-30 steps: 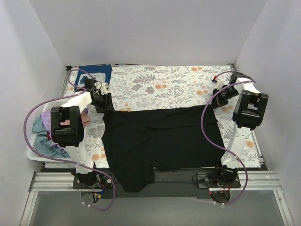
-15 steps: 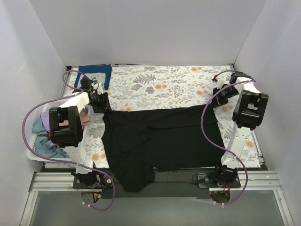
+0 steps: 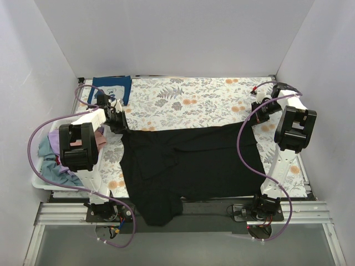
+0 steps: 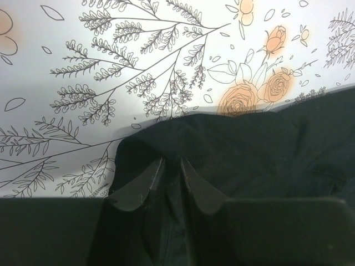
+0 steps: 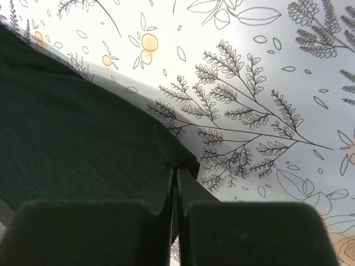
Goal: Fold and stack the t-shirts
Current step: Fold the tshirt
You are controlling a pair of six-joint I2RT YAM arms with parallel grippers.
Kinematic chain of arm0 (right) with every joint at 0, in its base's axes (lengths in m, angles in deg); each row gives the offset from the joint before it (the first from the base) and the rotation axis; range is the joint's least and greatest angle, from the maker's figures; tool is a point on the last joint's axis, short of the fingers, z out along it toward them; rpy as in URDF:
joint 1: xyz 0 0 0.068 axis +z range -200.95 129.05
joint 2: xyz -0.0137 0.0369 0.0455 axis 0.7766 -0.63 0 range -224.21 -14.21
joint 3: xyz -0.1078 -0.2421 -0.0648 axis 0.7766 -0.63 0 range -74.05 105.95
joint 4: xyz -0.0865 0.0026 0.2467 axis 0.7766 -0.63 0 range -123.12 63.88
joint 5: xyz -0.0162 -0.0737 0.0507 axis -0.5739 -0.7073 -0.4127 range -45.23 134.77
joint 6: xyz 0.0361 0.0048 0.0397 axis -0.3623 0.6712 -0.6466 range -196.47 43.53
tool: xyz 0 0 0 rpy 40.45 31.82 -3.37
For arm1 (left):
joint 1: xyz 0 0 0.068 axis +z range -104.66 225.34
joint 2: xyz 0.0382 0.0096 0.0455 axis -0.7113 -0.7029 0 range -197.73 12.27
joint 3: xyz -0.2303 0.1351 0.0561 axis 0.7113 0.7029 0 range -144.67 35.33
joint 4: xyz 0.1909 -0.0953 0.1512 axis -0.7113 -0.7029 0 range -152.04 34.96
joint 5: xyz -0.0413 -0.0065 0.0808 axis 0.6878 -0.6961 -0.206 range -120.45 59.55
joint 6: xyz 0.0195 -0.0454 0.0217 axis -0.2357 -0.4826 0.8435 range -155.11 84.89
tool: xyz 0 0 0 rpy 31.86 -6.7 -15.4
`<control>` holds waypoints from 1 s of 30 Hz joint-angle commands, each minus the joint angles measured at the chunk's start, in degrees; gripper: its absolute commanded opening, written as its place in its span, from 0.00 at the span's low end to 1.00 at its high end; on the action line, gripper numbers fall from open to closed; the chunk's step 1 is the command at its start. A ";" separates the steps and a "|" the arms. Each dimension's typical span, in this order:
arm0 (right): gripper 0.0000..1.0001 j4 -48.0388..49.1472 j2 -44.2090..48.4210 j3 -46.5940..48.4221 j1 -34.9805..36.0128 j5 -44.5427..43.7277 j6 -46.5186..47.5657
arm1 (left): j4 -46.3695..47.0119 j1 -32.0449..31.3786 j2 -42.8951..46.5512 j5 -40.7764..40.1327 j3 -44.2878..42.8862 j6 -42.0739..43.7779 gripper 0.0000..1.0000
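Note:
The black t-shirt (image 3: 194, 163) lies spread flat across the floral table cover (image 3: 194, 100), with one part hanging over the near edge. My left gripper (image 3: 122, 128) is closing on the shirt's far left corner. In the left wrist view the black cloth (image 4: 260, 144) bunches between the fingers of the left gripper (image 4: 171, 167). My right gripper (image 3: 253, 123) is shut on the far right corner. The right wrist view shows this gripper (image 5: 176, 173) pinching the shirt's folded edge (image 5: 83, 127). A folded navy t-shirt (image 3: 112, 88) with white print lies at the back left.
A white basket (image 3: 37, 183) at the left edge holds pink (image 3: 100, 138), lavender (image 3: 54, 137) and teal-blue (image 3: 52, 166) shirts. White walls enclose the table on three sides. A metal rail runs along the near edge.
My left gripper has closed further on the shirt's far left corner. The right gripper has shifted slightly back with its corner.

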 commanded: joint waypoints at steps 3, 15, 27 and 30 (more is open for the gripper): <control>0.01 -0.04 0.50 3.09 -0.01 1.74 -0.59 | -0.43 1.43 -0.51 0.28 -1.54 -1.61 0.30; 0.01 1.71 0.59 5.11 -2.82 1.83 -2.52 | 2.56 6.35 3.18 2.13 -1.64 -2.76 0.00; 0.01 8.65 -1.86 4.15 -2.83 0.16 -7.27 | 5.90 6.27 -1.29 2.48 -2.32 -3.90 0.00; 0.01 10.85 -2.75 4.50 -2.83 -1.07 -8.41 | 6.25 3.65 -3.93 1.52 -5.75 -3.90 0.00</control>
